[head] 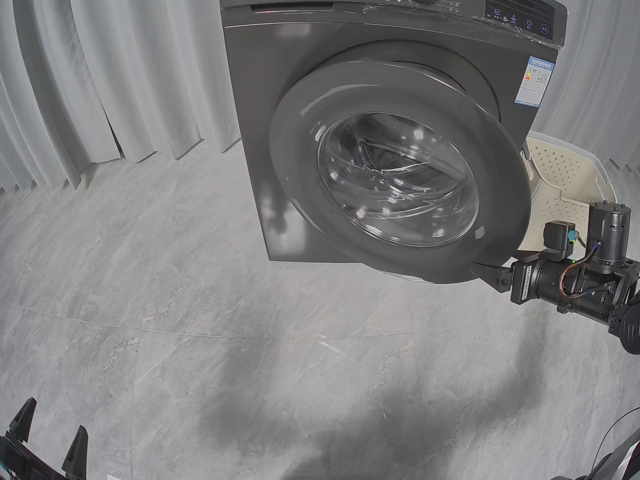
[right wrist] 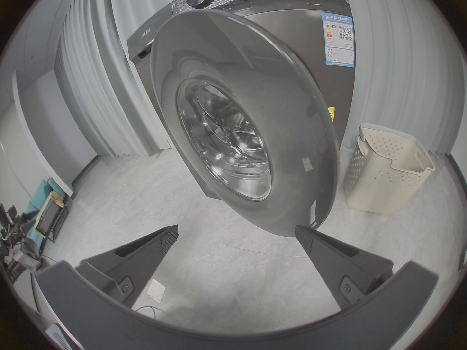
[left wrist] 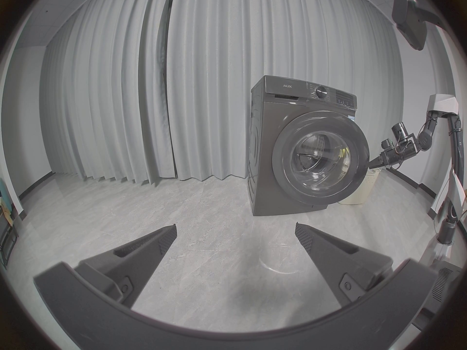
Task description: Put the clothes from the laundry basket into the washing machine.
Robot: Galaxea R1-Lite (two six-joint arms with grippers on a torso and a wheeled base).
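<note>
laundry basket [head: 577, 168]: partly behind door [head: 300, 128] | my left gripper [head: 53, 421]: cut by edge | behind glass [head: 400, 181]: can't tell

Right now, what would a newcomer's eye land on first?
The grey washing machine dominates the head view, its round glass door swung partly open. The right gripper, fingers open, sits at the door's lower edge, and a cream perforated laundry basket stands beside the machine.
</note>
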